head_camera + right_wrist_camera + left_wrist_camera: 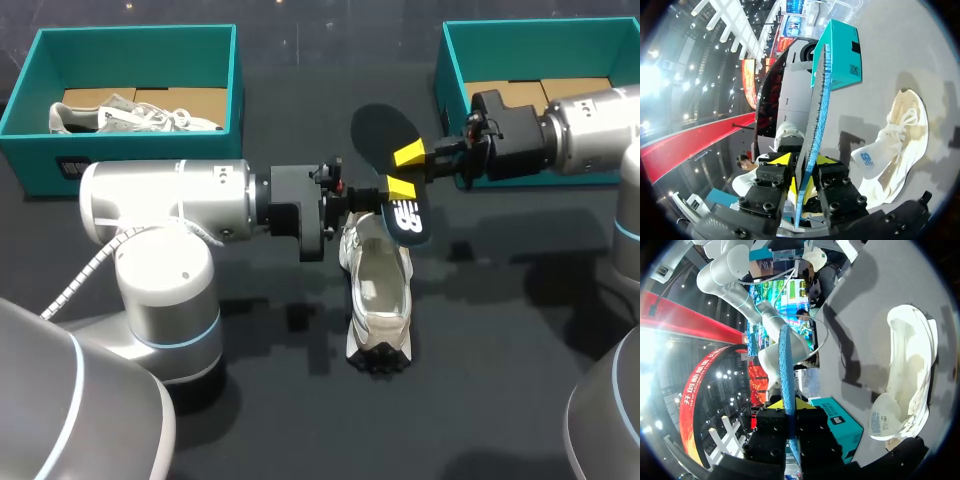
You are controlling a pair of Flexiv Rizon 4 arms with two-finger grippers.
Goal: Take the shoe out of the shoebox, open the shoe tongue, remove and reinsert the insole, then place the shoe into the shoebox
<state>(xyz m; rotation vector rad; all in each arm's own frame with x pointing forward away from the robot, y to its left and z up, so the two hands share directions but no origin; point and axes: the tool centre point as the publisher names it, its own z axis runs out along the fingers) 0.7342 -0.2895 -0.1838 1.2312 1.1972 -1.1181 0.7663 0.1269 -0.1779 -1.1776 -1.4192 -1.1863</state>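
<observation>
The dark insole (385,130) hangs above the table's middle, its logo end over the shoe. My right gripper (404,171) comes in from the right, its yellow tips closed on the insole from both sides. In the right wrist view the insole (817,100) stands edge-on between the right gripper's (805,162) fingers. My left gripper (372,197) holds the insole's lower end. In the left wrist view the insole's blue edge (785,365) runs up from the shut left gripper (790,407). The white sneaker (378,300) lies on the table below, also seen as the shoe (910,370) and the shoe (895,145).
A teal shoebox (30,150) at the back left holds another white sneaker (130,115). A second teal shoebox (452,70) stands at the back right, behind my right arm.
</observation>
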